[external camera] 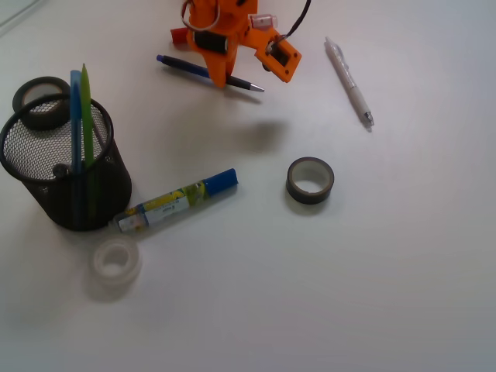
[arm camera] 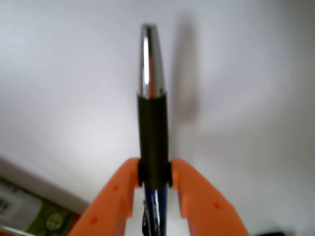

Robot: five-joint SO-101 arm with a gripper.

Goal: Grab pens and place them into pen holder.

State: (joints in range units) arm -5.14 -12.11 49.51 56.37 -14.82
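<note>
My orange gripper [external camera: 219,77] is shut on the dark blue pen [external camera: 190,67] with the silver tip at the top middle of the front view. The wrist view shows that pen [arm camera: 153,123] clamped between both orange fingers [arm camera: 189,187], silver tip pointing away over the white table. The black mesh pen holder [external camera: 39,186] stands at the left with a light blue pen [external camera: 75,116] and a bright green pen [external camera: 87,108] upright inside it. A white translucent pen [external camera: 349,81] lies at the upper right.
A thick blue-capped marker [external camera: 174,201] with a yellow label lies beside the holder. A clear tape roll [external camera: 116,262] sits below it, a dark tape roll [external camera: 310,180] mid-table, and another dark roll [external camera: 31,97] behind the holder.
</note>
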